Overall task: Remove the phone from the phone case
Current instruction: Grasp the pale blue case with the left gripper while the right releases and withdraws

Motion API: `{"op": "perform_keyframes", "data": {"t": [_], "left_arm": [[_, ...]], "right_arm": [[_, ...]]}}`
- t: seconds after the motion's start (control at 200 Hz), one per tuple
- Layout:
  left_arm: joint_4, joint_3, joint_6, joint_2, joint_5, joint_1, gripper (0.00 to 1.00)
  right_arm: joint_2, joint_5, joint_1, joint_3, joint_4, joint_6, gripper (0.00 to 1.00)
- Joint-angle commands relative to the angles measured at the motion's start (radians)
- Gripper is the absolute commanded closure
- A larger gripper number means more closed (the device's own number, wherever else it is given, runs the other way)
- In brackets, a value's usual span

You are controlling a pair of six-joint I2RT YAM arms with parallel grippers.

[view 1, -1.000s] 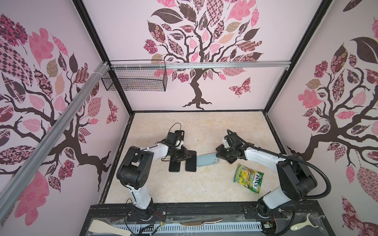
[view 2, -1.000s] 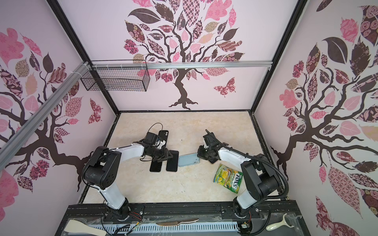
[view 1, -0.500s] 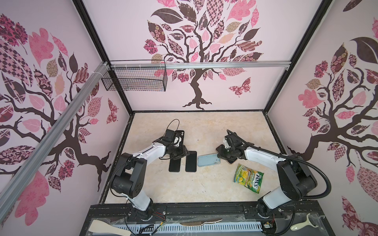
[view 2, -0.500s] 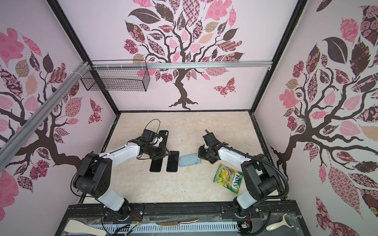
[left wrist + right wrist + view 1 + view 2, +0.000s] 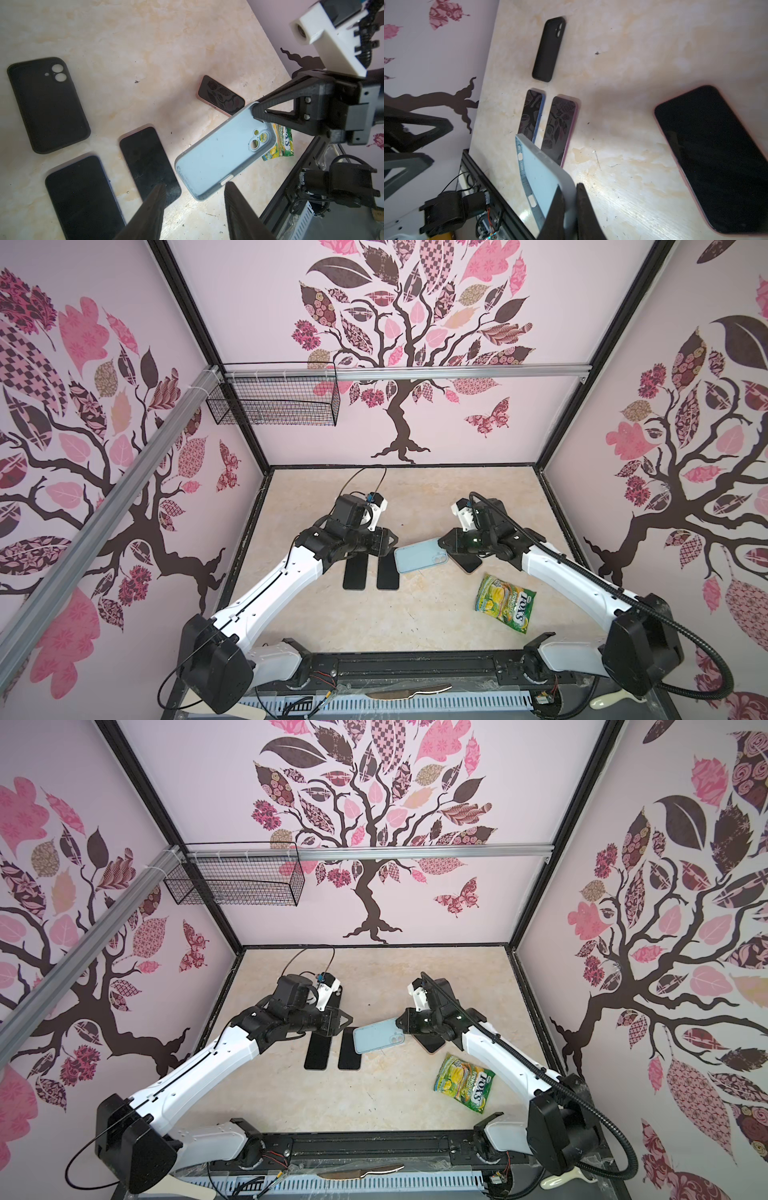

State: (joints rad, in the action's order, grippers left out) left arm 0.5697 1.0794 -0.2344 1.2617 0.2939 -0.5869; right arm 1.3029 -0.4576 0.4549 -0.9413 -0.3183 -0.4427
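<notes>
The right tool [image 5: 256, 113] pinches the rim of the empty light-blue phone case [image 5: 220, 153] above the tabletop [image 5: 415, 614]. The pink phone [image 5: 221, 97] lies free beneath, toward the right edge. The left tool [image 5: 194, 187] stands spread, empty. Lower the case gently onto bare tabletop.

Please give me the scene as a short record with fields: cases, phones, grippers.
blue case: empty, tilted, held by one corner
right gripper: shut on that corner
left gripper: open, holding nothing
pink phone: screen up, flat on table
black case: empty, flat on table
dark phone, second dark phone: side by side
snack bag: on table
</notes>
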Motion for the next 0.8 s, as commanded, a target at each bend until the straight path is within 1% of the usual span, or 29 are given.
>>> {"op": "perform_keyframes", "data": {"t": [0.0, 0.08, 0.195, 0.255, 0.435, 0.665, 0.795], "left_arm": [[0.044, 0.045, 0.102, 0.000, -0.016, -0.055, 0.50], [0.074, 0.065, 0.148, 0.016, -0.019, -0.105, 0.50], [0.104, 0.086, 0.188, 0.044, -0.032, -0.147, 0.52], [0.107, 0.091, 0.192, 0.051, -0.044, -0.151, 0.54], [0.109, 0.105, 0.209, 0.066, -0.060, -0.153, 0.56], [0.133, 0.111, 0.230, 0.078, -0.087, -0.154, 0.57], [0.139, 0.106, 0.234, 0.075, -0.073, -0.155, 0.67]], "right_arm": [[-0.010, -0.174, -0.001, -0.042, -0.036, 0.014, 1.00], [-0.006, -0.233, 0.001, -0.061, -0.044, 0.006, 1.00], [-0.001, -0.265, 0.002, -0.085, -0.080, 0.019, 1.00], [-0.001, -0.272, 0.004, -0.091, -0.095, 0.029, 1.00], [0.006, -0.272, 0.036, -0.116, -0.150, 0.066, 1.00], [0.007, -0.260, 0.049, -0.121, -0.157, 0.076, 1.00], [0.005, -0.260, 0.049, -0.125, -0.155, 0.077, 1.00]]}}
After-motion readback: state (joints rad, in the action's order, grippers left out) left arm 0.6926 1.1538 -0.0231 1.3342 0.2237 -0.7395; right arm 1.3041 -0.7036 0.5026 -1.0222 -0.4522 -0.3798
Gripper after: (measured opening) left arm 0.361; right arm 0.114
